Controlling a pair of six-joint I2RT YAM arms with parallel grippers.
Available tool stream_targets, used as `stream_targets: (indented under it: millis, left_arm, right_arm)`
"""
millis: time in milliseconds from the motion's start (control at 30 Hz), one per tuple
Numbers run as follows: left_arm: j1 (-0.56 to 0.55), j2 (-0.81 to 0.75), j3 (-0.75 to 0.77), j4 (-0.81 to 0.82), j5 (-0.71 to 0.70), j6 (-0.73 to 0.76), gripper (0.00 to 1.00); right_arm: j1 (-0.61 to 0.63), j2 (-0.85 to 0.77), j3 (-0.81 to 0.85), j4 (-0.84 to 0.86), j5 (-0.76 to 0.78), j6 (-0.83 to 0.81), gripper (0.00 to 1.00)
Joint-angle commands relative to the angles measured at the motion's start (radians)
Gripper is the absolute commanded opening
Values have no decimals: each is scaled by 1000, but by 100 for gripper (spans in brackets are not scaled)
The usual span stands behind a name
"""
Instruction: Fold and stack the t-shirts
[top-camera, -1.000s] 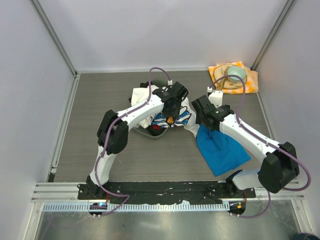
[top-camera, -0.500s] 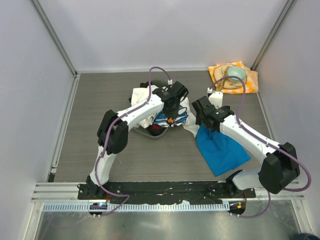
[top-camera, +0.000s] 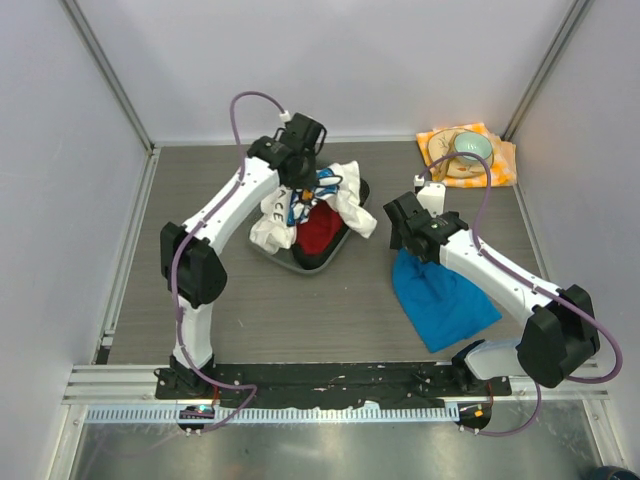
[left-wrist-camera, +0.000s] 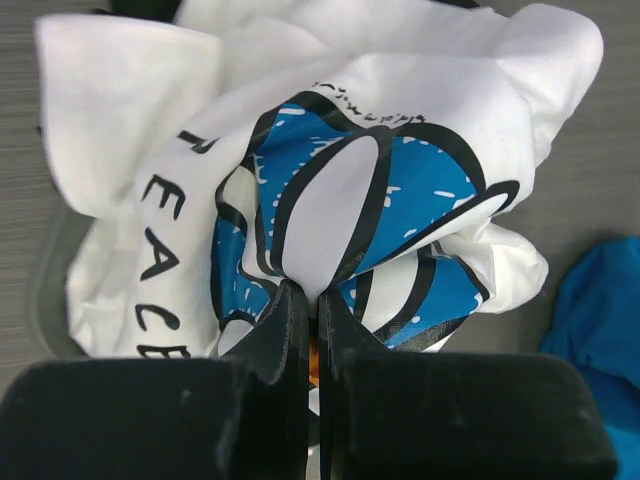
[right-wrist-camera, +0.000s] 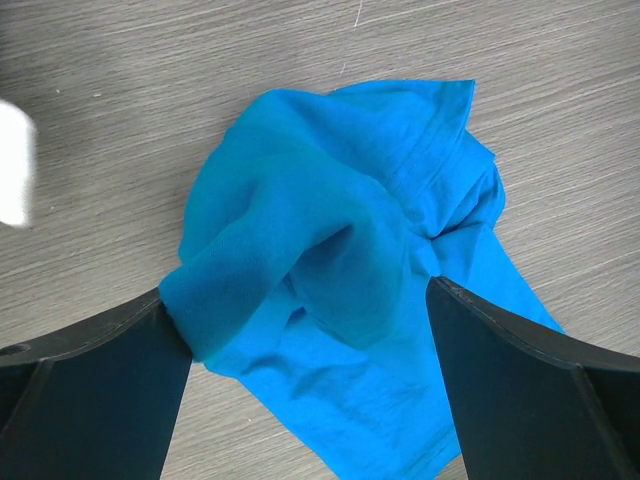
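The left fingers (left-wrist-camera: 292, 325) are clenched on a fold of the daisy t-shirt (left-wrist-camera: 340, 190), which is bunched at the back middle of the desk (top-camera: 350, 320). Its print is so crumpled that only part of a word can be read. Beneath it the red t-shirt (top-camera: 318, 232) lies in a dark tray (top-camera: 300, 264), largely covered by white cloth. The right fingers (right-wrist-camera: 165, 320) stand wide apart, released, either side of the blue t-shirt (right-wrist-camera: 340, 250), which lies crumpled on the desk's right. Whether they touch it is unclear. The wrist view cuts off the shirt's lower end.
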Motion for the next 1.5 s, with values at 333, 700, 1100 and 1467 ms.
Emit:
stream_targets:
  millis: [333,700,1100,1467]
  left_arm:
    - [158,-5,5,-42,-134,20,0]
    - [34,100,-198,37,-98,-17,0]
    - [-38,146,-233,59,-101,-69,5]
    - [-54,-52,-27,-77,-154,-56,100]
  right_arm:
    - [-3,-30,5,35,-10,19,97]
    - [-3,-13,-8,47,-24,22,97]
    - [-3,-27,-25,55,-23,12,97]
    - [-3,-16,-28,75,-50,9,97]
